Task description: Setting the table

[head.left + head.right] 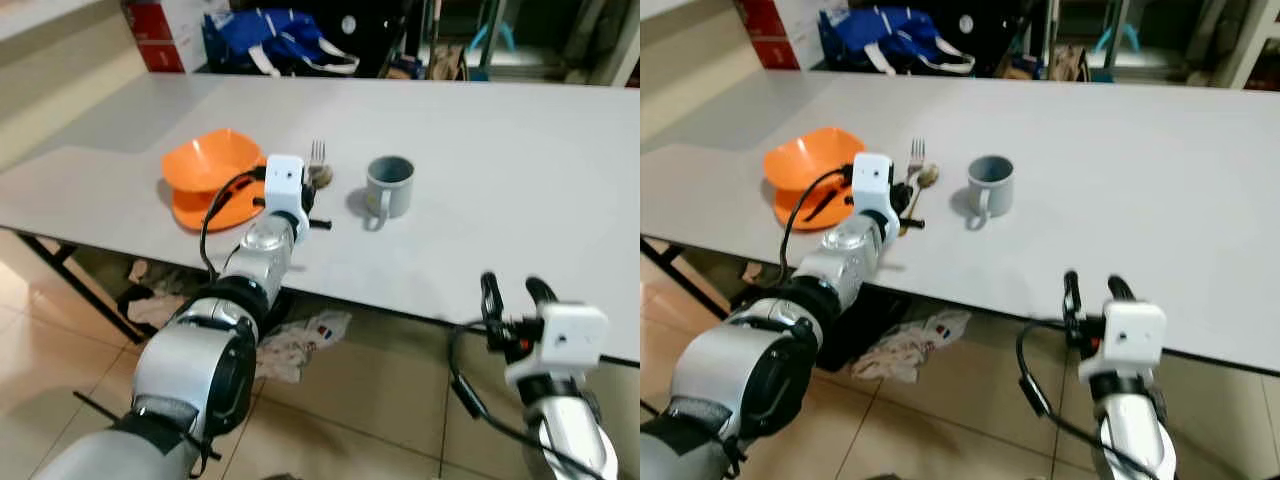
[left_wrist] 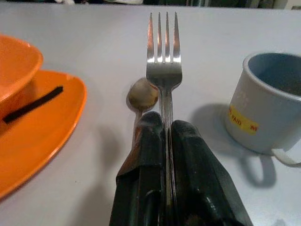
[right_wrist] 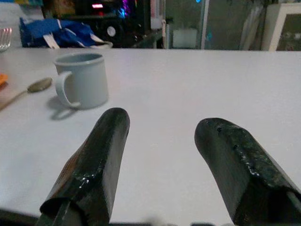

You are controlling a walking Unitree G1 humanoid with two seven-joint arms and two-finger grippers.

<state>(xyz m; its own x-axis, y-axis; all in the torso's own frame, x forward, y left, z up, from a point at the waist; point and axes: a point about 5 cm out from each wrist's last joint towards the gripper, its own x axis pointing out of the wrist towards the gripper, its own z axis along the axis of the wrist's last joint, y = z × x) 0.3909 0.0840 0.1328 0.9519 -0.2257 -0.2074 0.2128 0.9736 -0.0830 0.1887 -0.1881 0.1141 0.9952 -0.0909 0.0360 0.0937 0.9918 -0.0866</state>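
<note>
My left gripper is shut on the handle of a silver fork, whose tines point away over the white table. A spoon with a dull bowl lies just beside the fork. An orange bowl sits on an orange plate to the left of the fork. A grey mug with a yellow sticker stands to the fork's right, its handle toward me. My right gripper hangs open at the table's near edge, nothing between its fingers.
A blue bag and red boxes stand beyond the table's far edge. Crumpled cloth and paper lie on the tiled floor under the table. The table's right half is bare.
</note>
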